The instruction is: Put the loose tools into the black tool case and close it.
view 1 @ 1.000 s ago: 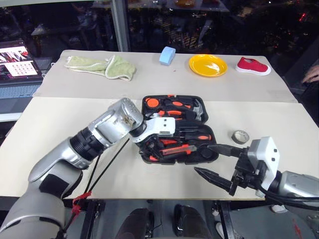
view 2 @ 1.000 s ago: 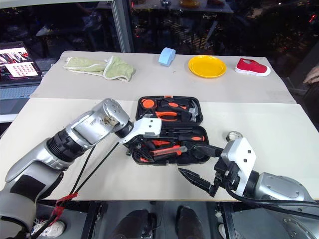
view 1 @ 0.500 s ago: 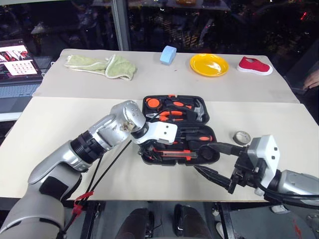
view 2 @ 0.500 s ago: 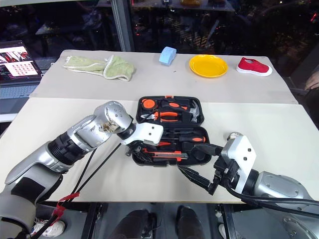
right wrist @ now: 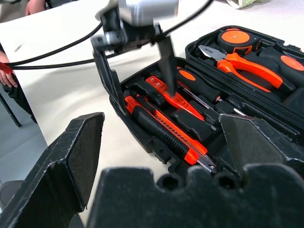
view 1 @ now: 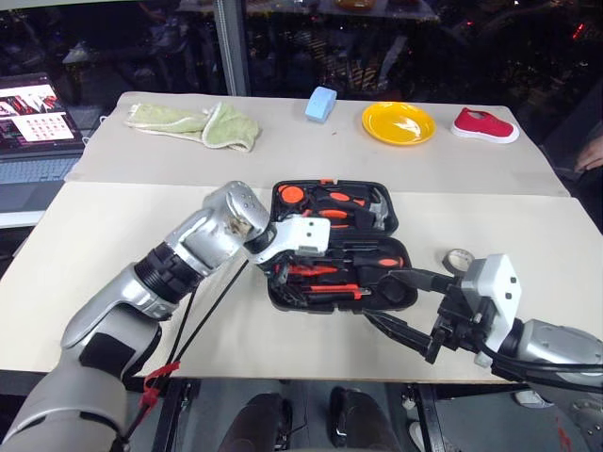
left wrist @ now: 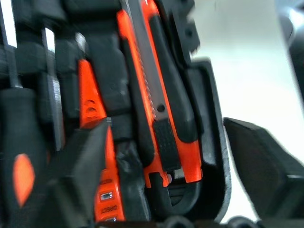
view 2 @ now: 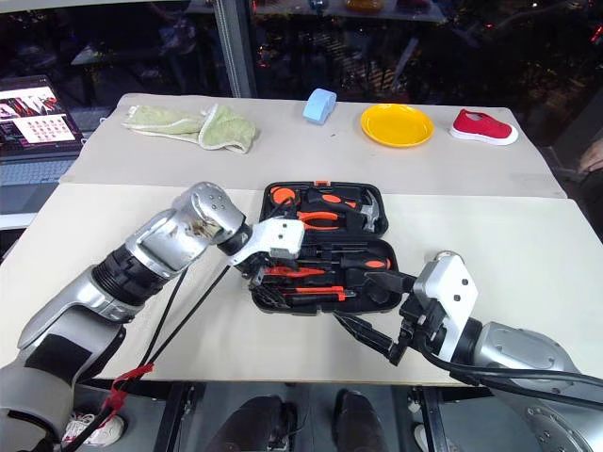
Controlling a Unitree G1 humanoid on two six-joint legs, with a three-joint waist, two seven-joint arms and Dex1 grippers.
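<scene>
While the black tool case (view 1: 336,247) lies open near the front of the pale table (view 1: 122,235), the left gripper (right wrist: 137,78) hangs over the case's near half with its two black fingers spread and nothing between them, one finger outside the case's front wall and the other over the recesses. Just below it, the orange-black utility knife (left wrist: 161,90) lies along the case's front edge, apparently seated in its slot, with the slim orange tester screwdriver (right wrist: 170,97) and the black-and-orange screwdrivers (view 1: 372,260) beside it. The right gripper (view 1: 403,303) waits at the case's near right corner, jaws wide apart and empty. One loose item plainly remains out: the small grey tape roll (view 1: 457,258), on the table just right of the case and close to the right arm. By the look of things, the sensible step is for the left gripper to lift straight up clear of the case so its fingers do not snag the knife or drag the case, leaving the right gripper to collect the roll before the lid comes over. Whether the knife sits fully home is hard to judge, though the left wrist view shows it sharply. The left hand's white housing covers part of the case's near-left recesses in the head views, and the right arm cuts off part of the tape roll.
</scene>
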